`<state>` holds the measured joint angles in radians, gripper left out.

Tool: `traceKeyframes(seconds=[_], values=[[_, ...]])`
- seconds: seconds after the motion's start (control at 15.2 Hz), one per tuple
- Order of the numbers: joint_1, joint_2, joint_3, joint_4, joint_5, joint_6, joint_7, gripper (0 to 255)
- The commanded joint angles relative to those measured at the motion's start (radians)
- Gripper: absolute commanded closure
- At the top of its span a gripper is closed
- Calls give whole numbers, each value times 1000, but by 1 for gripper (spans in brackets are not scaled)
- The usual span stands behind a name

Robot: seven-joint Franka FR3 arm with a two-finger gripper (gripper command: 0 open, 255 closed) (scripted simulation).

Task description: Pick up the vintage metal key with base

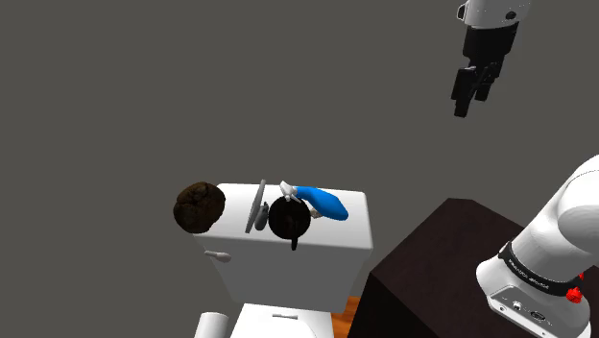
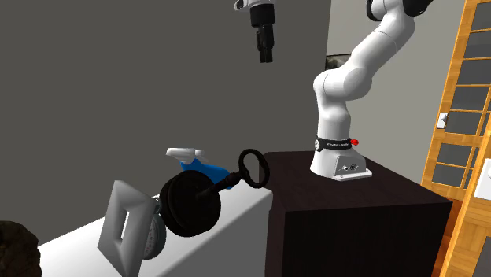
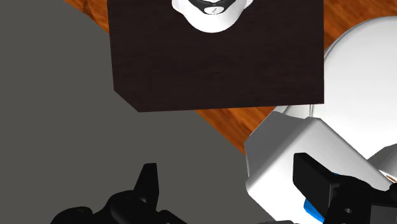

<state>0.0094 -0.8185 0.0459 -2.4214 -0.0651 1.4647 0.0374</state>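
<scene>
Claw [image 1: 465, 102]: upper right of shoulder view, fingers spread apart, empty, touching nothing. Key with round black base [image 1: 288, 219]: lower centre, on white toilet tank [image 1: 338, 234].

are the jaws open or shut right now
Open: in the wrist view the gripper's two black fingers stand well apart, clasping nothing, and it hangs high above the key.
</scene>
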Motion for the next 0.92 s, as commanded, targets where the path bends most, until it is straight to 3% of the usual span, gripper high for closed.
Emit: traceKeyframes(seconds=[0.0, 0.86], values=[[0, 0, 0, 0, 0, 0, 0, 0], [67, 223, 226, -29, 269, 211, 337, 0]])
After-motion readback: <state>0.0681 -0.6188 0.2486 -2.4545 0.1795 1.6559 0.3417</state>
